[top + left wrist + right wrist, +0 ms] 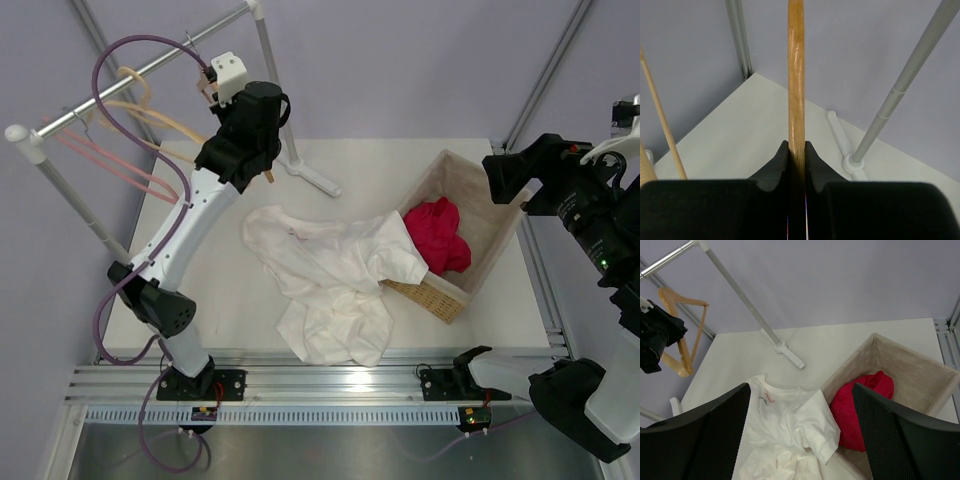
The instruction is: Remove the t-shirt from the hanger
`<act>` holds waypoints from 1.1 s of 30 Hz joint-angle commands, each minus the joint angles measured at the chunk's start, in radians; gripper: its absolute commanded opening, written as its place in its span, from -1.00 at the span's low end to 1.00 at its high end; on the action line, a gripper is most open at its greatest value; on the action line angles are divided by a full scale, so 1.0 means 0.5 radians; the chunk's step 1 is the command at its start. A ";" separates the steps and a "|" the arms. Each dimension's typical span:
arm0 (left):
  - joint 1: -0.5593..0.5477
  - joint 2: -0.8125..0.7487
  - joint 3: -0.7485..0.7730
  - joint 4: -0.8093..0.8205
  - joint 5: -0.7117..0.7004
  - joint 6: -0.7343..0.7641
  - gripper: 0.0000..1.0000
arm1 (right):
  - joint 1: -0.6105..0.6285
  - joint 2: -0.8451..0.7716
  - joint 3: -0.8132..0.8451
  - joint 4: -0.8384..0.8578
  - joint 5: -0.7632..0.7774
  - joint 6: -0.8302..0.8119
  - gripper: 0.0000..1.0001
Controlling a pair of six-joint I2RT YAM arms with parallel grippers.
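The white t-shirt (330, 285) lies crumpled on the table, off the hanger, one sleeve draped over the basket's near edge. In the right wrist view the t-shirt (790, 425) shows small red script at its collar. The wooden hanger (160, 115) is up by the rack rail at the back left. My left gripper (258, 140) is shut on the hanger's wooden bar (796, 75), which runs straight out between the fingers. The hanger also shows in the right wrist view (684, 345). My right gripper (800, 435) is open and empty, held high above the shirt and basket, at the right in the top view (515, 180).
A wicker basket (450, 300) at the right holds a red cloth (440, 235). A thin pink hanger (110, 160) hangs on the rack rail (150, 65). The rack's pole (900, 90) and white foot (310, 172) stand at the back of the table.
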 commanded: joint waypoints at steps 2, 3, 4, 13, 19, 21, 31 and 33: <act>0.028 -0.027 -0.019 0.175 0.166 -0.038 -0.29 | 0.013 -0.053 -0.108 0.061 0.075 0.027 0.82; 0.025 -0.046 -0.047 0.187 0.191 -0.041 0.01 | 0.010 -0.059 -0.129 0.067 0.081 0.024 0.81; 0.025 -0.067 -0.075 0.196 0.242 -0.038 0.31 | 0.013 -0.065 -0.148 0.079 0.084 0.027 0.82; 0.013 -0.361 -0.161 0.157 0.895 0.002 0.98 | 0.013 -0.065 -0.470 0.098 -0.222 0.070 0.82; 0.013 -0.705 -0.222 0.028 1.493 0.017 0.98 | 0.010 0.005 -0.835 0.030 -0.535 0.141 0.81; 0.013 -0.785 -0.228 0.022 1.660 0.038 0.97 | 0.010 -0.010 -0.982 0.152 -0.572 0.147 0.82; 0.013 -1.313 -0.237 0.006 2.222 -0.173 0.98 | 0.525 0.541 -1.013 0.272 -0.345 -0.037 0.91; 0.013 -1.432 -0.237 0.006 2.268 -0.238 0.98 | 0.559 0.655 -1.047 0.364 -0.525 -0.046 0.94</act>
